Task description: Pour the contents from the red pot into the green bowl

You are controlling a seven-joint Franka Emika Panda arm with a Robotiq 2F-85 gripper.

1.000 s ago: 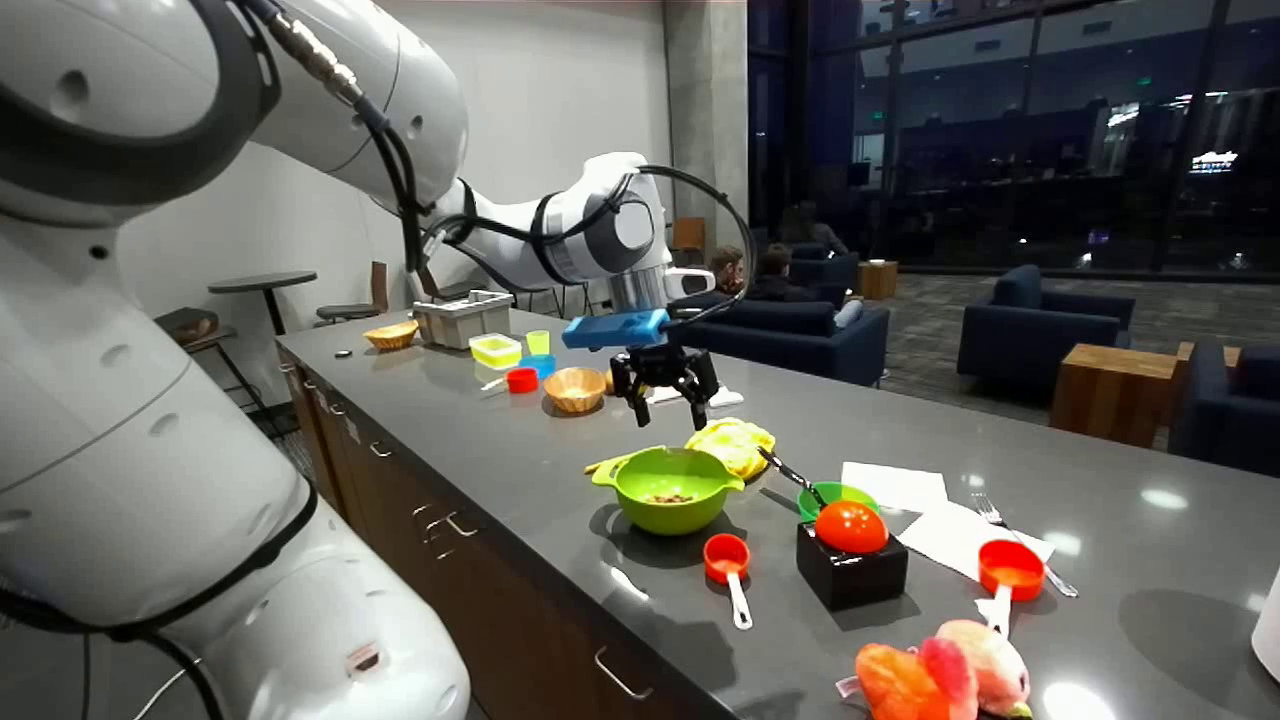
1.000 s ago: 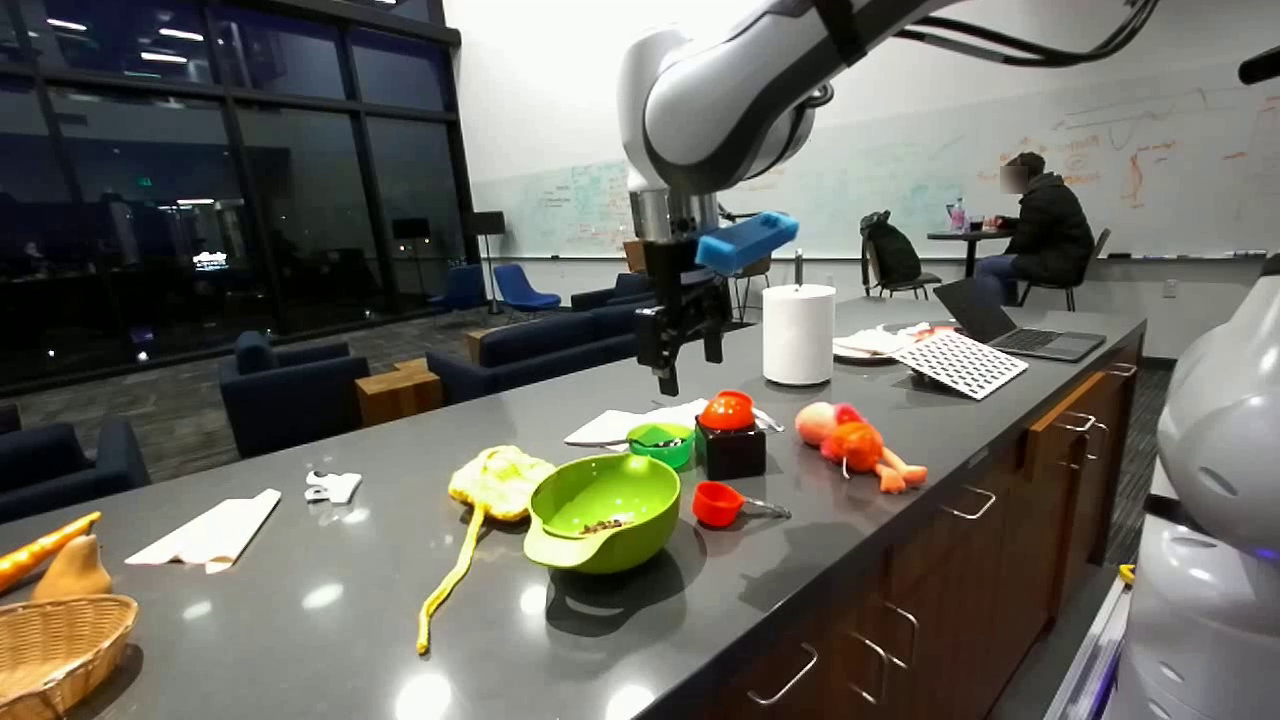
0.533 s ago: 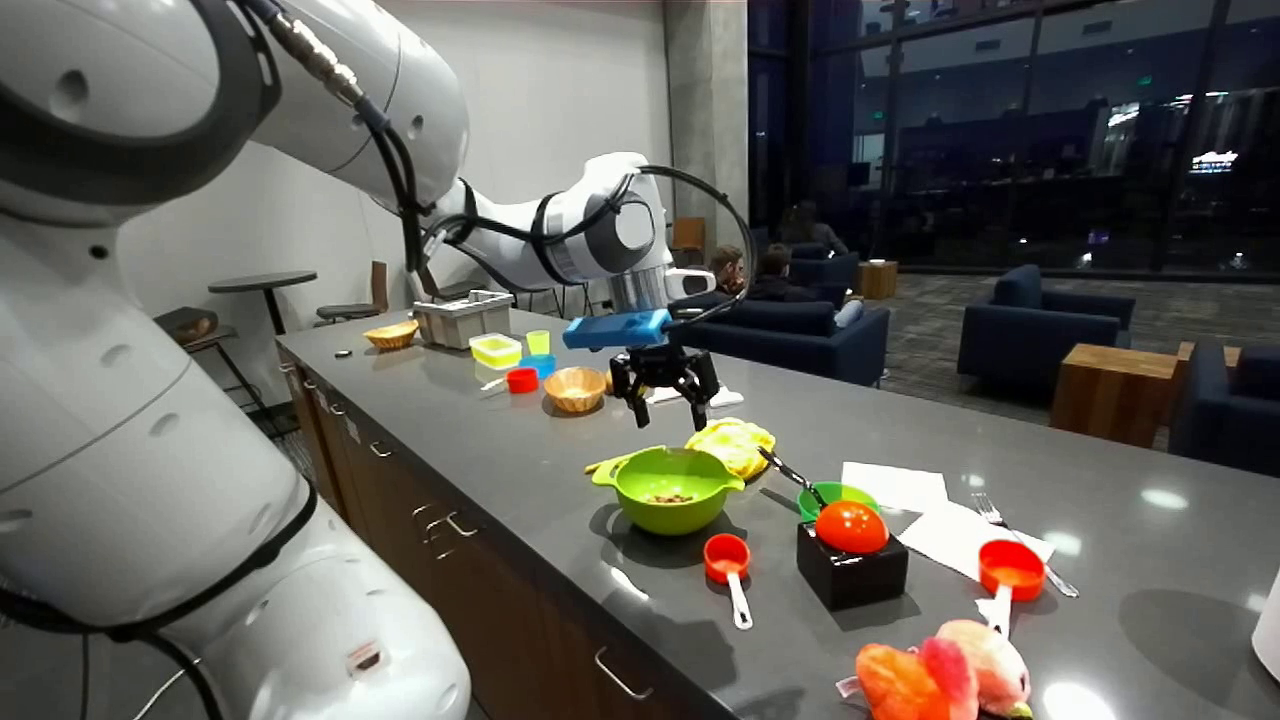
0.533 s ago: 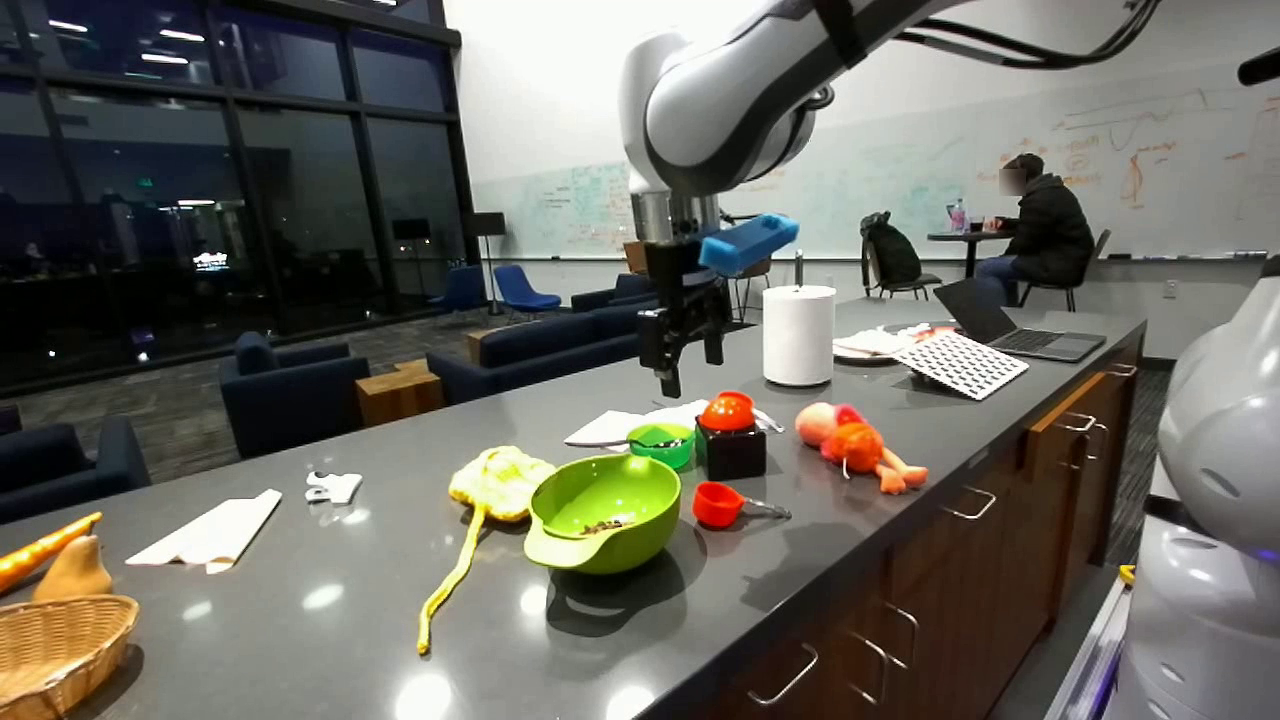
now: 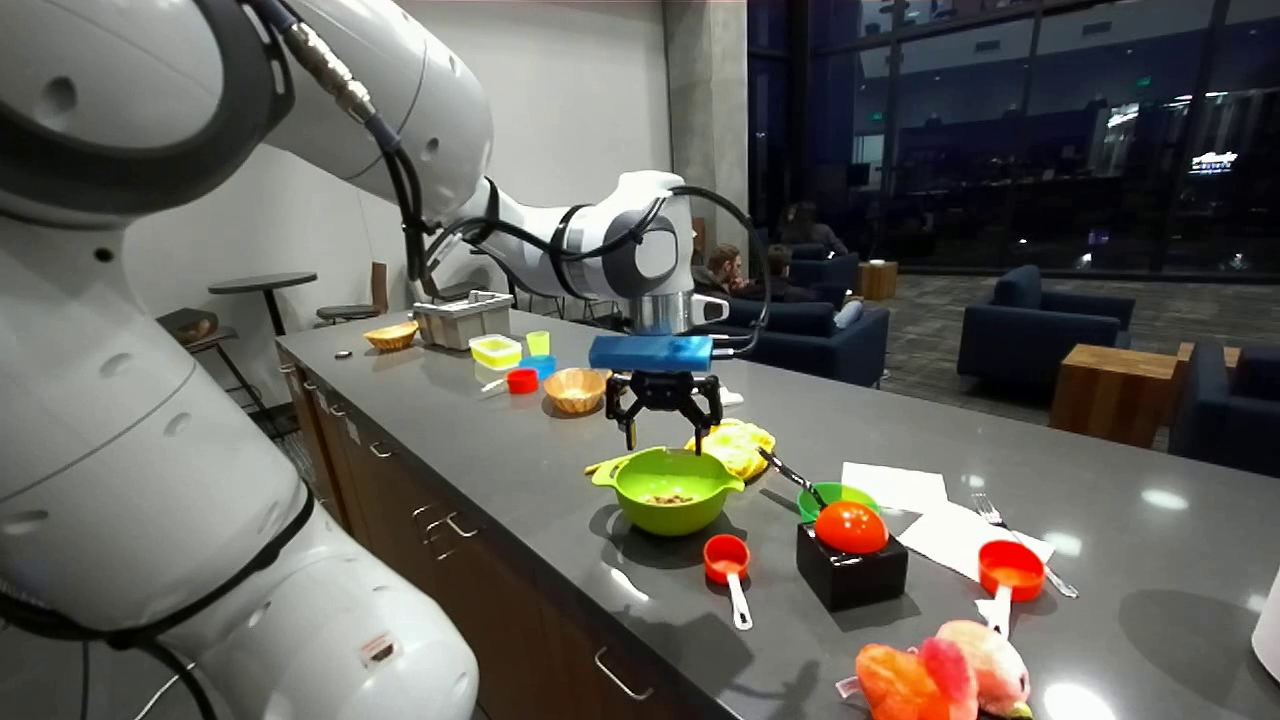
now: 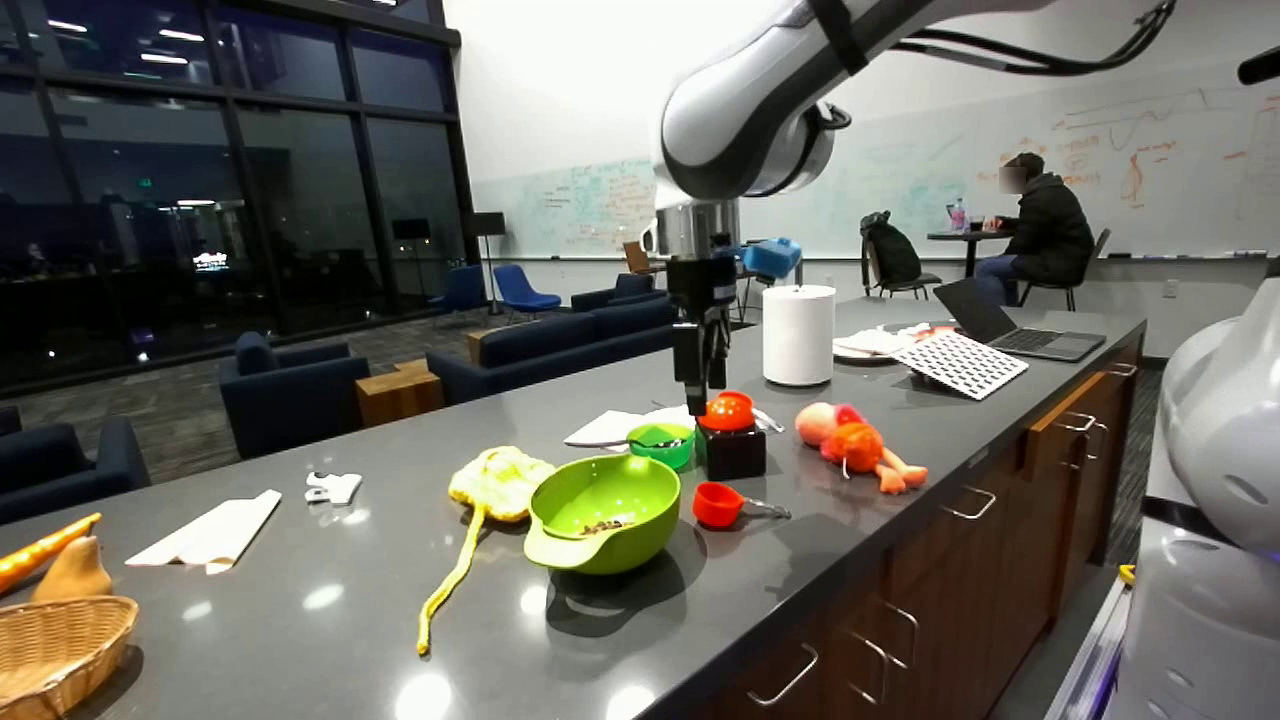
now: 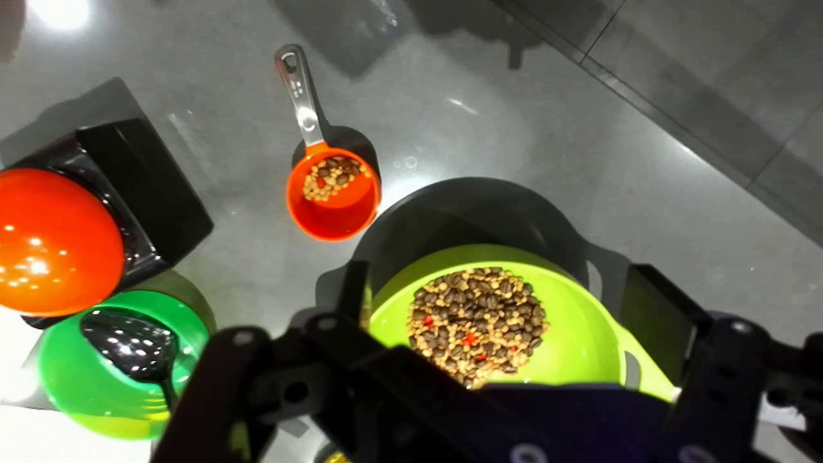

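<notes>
The red pot point(image 5: 727, 558), a small red cup with a thin pale handle, stands upright beside the green bowl point(image 5: 675, 520). In the wrist view the red pot point(image 7: 333, 218) holds some tan grains and dark beans at one side. The green bowl point(image 7: 591, 334) holds a heap of dark beans, tan grains and red bits point(image 7: 479, 315). It also shows in an exterior view point(image 6: 640, 530). My gripper point(image 5: 664, 445) is open and empty above the counter. In the wrist view the green bowl lies below and between my gripper's wide-apart fingers point(image 7: 505, 302). The gripper body hides part of the bowl.
A black block point(image 5: 850, 578) bears a red ball-like thing point(image 5: 852, 527). A small green bowl point(image 7: 64, 366) with a black spoon is beside it. A yellow cloth-like thing point(image 6: 497, 485) touches or nears the green bowl. Another red cup point(image 5: 1010, 570) and a plush toy point(image 6: 860, 450) lie farther off.
My gripper has come down a little and turned about its upright axis. In an exterior view it has shifted slightly down. It stays open; the red pot and green bowl have not moved.
</notes>
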